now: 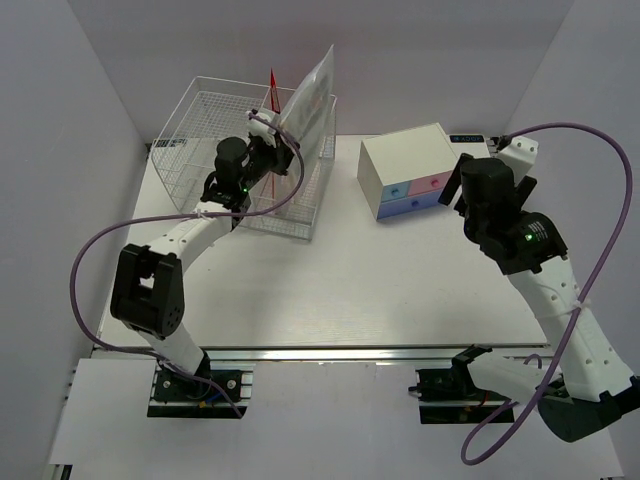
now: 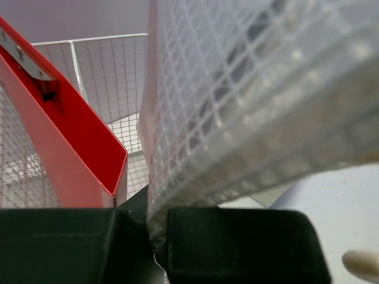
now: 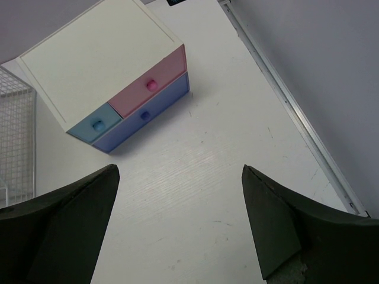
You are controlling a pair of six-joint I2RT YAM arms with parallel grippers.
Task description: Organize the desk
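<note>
The left gripper, at the bottom of its wrist view, is pinching the lower edge of a mesh pouch, which is leaning beside a red board in the wire basket at upper left. The right gripper is hovering with fingers spread wide over the desk, which is filling the centre of the overhead view. A drawer box is sitting toward its upper right.

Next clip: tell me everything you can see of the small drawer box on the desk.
The drawer box is a small cuboid with a smooth white shell. Its front holds three shut drawers: a short teal drawer beside a longer pink drawer on top, a wide blue drawer below, each with a round knob of its own colour. It stands upright at the far right of the desk, apart from the wire basket. Only the desk touches it.
</note>
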